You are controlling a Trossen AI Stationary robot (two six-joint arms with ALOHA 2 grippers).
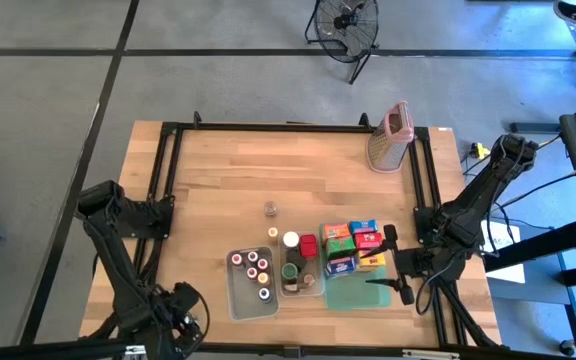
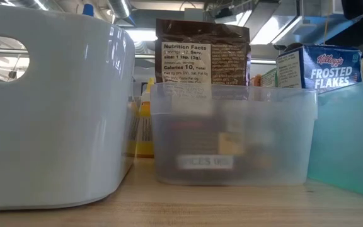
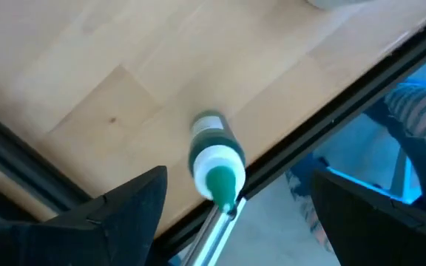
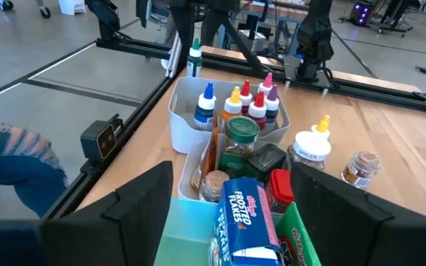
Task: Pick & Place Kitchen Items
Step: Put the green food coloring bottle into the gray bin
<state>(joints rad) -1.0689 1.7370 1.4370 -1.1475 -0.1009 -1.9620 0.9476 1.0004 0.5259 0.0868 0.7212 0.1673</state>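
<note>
Small squeeze bottles with blue, yellow, red and purple caps stand upright in a white tub. Beside it, a green-lidded jar and a dark packet stand in a clear tub. Colourful cartons, including a blue Frosted Flakes box, sit on a green tray. One small jar stands alone on the table

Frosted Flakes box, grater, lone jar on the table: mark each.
Frosted Flakes box (image 4: 243, 215), right wrist view, blue front panel.
grater (image 1: 390, 138), high view, metal face.
lone jar (image 1: 271, 209), high view, lid.
</note>
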